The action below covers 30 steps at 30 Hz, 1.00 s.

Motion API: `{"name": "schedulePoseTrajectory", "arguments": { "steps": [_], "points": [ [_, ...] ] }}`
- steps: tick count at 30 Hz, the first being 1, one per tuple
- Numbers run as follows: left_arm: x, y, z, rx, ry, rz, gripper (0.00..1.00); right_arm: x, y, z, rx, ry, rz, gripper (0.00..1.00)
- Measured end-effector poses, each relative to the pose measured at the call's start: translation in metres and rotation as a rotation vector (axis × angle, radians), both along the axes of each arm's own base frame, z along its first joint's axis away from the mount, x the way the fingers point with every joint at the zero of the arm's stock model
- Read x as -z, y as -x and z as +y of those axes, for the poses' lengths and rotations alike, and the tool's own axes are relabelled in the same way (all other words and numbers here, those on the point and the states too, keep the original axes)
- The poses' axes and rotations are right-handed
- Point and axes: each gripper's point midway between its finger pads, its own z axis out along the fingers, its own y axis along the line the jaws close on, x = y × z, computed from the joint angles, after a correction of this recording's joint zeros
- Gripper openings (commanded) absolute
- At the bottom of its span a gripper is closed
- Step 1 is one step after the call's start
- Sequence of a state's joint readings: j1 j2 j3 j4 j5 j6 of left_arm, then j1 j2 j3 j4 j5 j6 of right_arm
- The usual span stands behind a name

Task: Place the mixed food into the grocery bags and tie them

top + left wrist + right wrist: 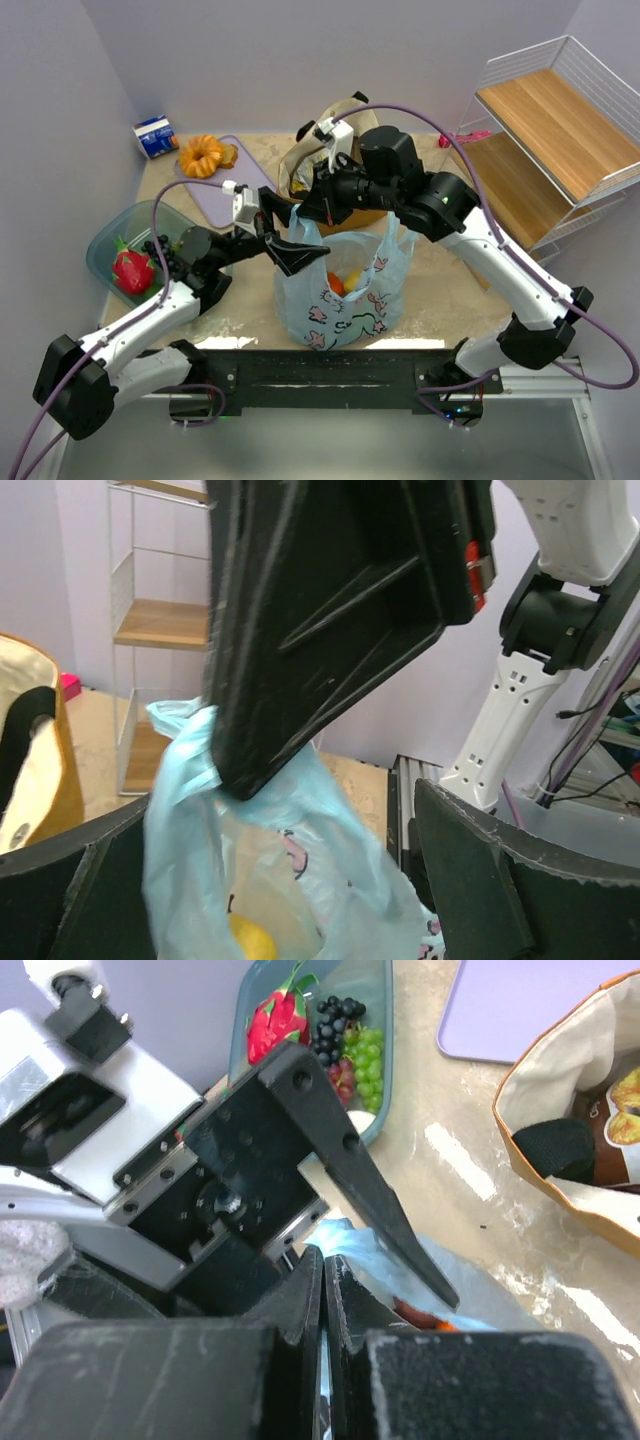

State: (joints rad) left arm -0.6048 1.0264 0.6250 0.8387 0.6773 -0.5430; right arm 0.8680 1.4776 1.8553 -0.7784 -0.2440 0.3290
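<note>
From above, finds the light-blue plastic bag (340, 300) standing on the desk (435, 300) directly under both jaws, fruit (345, 280) already inside. Shows the right jaws pressed together on one handle, holding it raised, probably to form a strand for tying. Shows the left jaws spread apart around that handle, just below the right jaws. Places the mustard-tan tote (303, 162) behind the right jaws. From the left wrist, confirms blue plastic hanging between the open left jaws, yellow fruit (250, 942) beneath. From the right wrist, confirms the right jaws clamped on plastic, teal tub (384, 1050) beyond the left jaws.
</note>
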Motion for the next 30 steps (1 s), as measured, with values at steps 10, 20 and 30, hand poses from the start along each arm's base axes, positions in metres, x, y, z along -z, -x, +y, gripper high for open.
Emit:
{"name": "schedulePoseTrajectory", "arguments": {
  "steps": [10,20,30],
  "points": [
    [0.017,0.003,-0.008,0.022,-0.007,0.036,0.71,-0.003,-0.012,-0.004,0.072,-0.017,-0.029,0.0],
    [0.03,0.002,-0.012,0.022,-0.012,0.061,0.44,-0.014,-0.014,-0.009,0.111,-0.051,-0.048,0.0],
    [0.042,-0.019,-0.007,-0.062,-0.016,0.144,0.0,-0.004,-0.024,-0.014,0.163,-0.029,-0.041,0.28]
  ]
}}
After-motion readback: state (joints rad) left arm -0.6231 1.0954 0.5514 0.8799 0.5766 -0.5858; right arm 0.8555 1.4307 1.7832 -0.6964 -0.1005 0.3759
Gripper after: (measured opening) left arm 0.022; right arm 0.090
